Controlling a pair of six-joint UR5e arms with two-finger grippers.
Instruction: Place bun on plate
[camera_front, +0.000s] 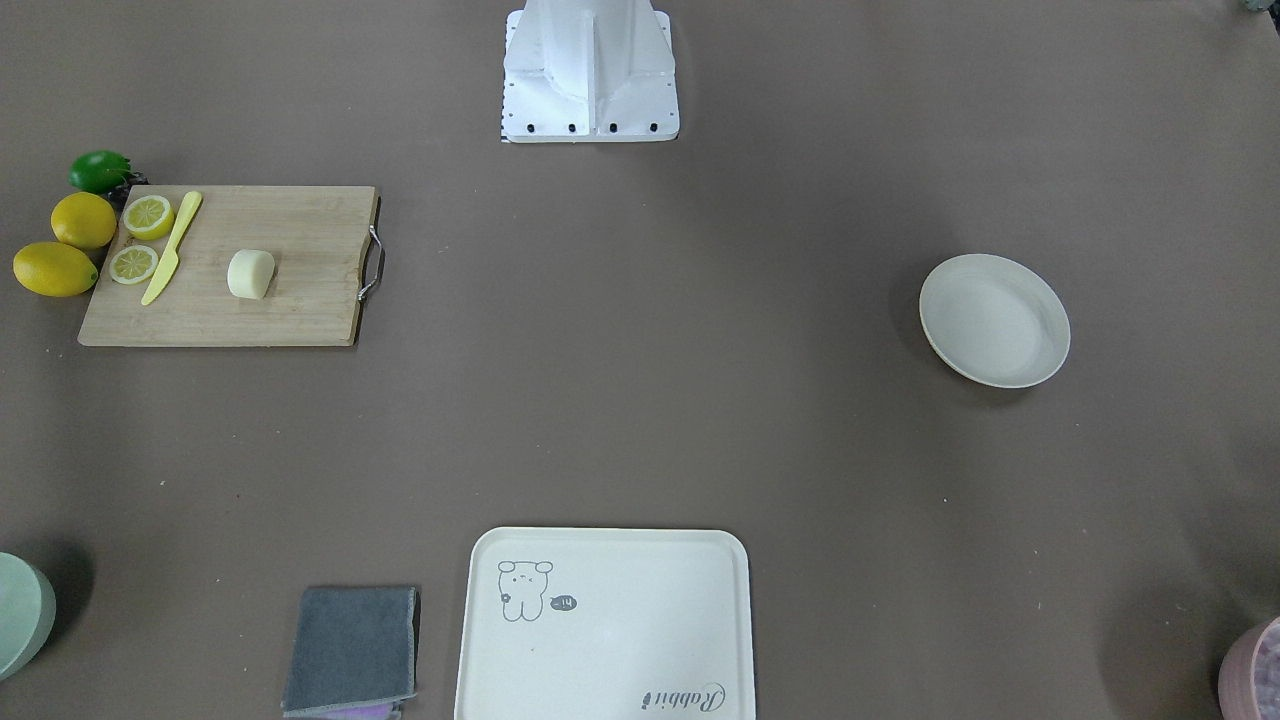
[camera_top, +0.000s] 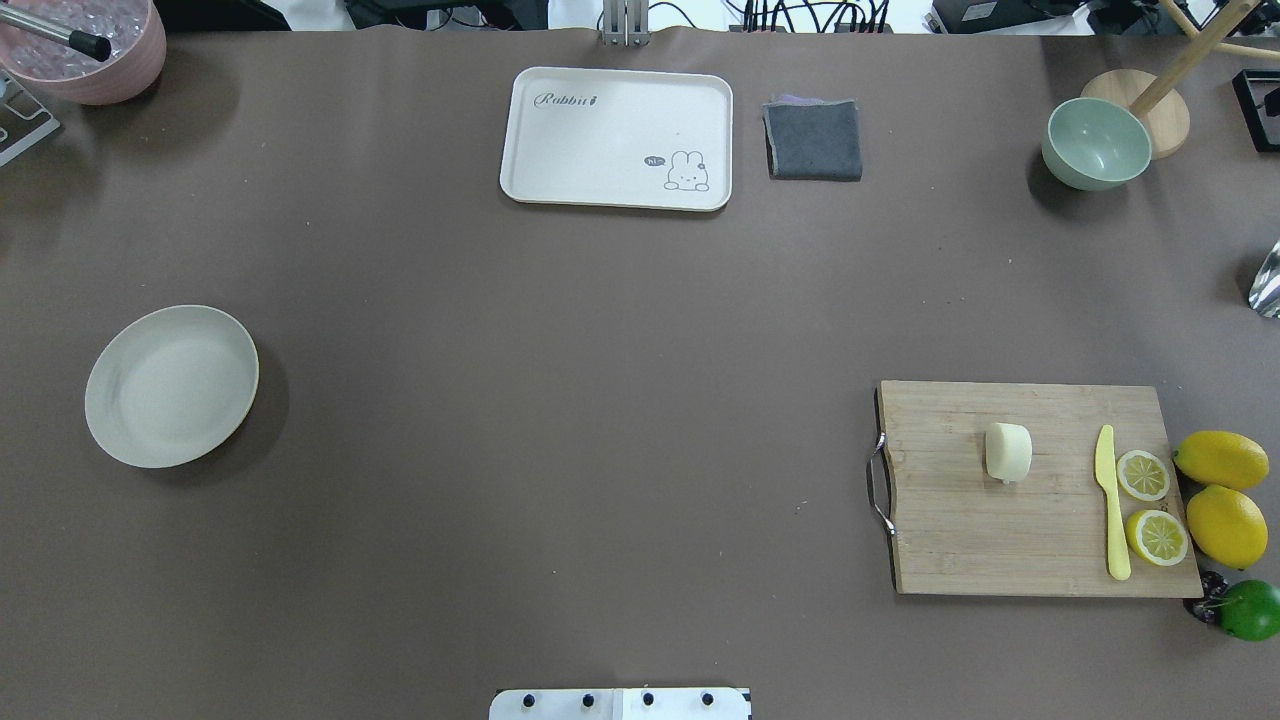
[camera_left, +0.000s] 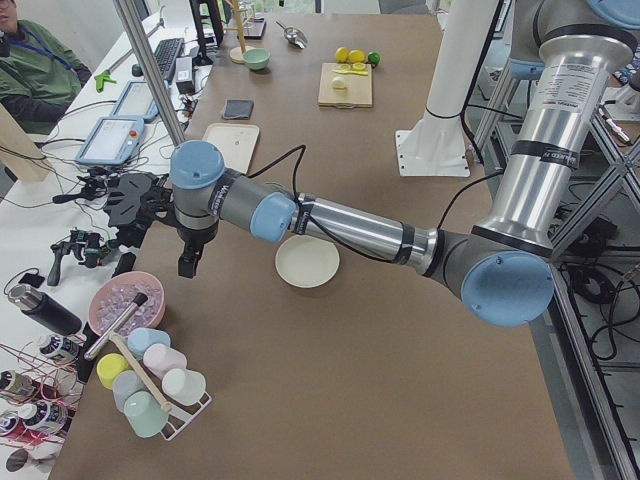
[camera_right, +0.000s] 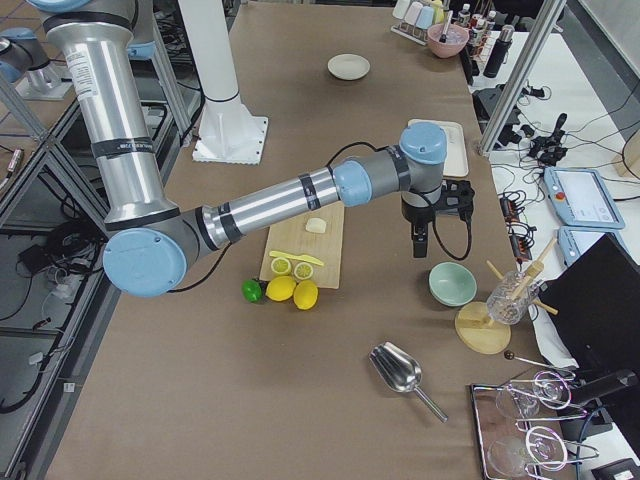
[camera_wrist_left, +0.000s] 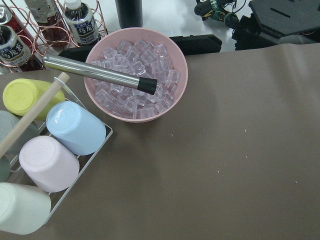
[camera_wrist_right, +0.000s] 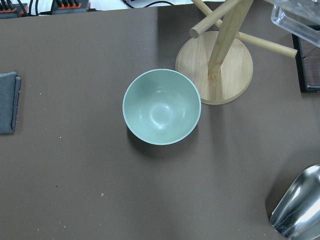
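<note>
Bun: We see the bun (camera_top: 1008, 452) lying on the board (camera_top: 1000, 545), at about 4 o'clock from the middle of the table in the overhead view. Nothing touches it.
Plate: The plate (camera_top: 171, 386) sits empty at 9 o'clock, well apart from the bun.
Left pincer: The left pincer (camera_left: 190, 262) hangs near the pink bowl (camera_wrist_left: 136, 75) of ice. We cannot tell if it is spread or pressed together.
Right pincer: The right pincer (camera_right: 420, 243) hangs above the green bowl (camera_wrist_right: 161, 106), at about 1 o'clock from the bun. We cannot tell its state either.
Step now: We think the job has not begun. First comes the reach for the bun, and the right pincer is the nearer one.
Bun's long side: In the overhead view it runs from 12 to 6 o'clock. Both ends look alike to us.
How to do it well: We would come straight down with one finger at 3 o'clock and one at 9, across the short side. We would pinch softly, since the bun looks squashy.
Watch out: The knife (camera_top: 1112, 505) lies at 3 o'clock from the bun, near but apart. We would keep that finger clear of it.
After: The trip to the plate is long, so we would lift the bun high first.
</note>
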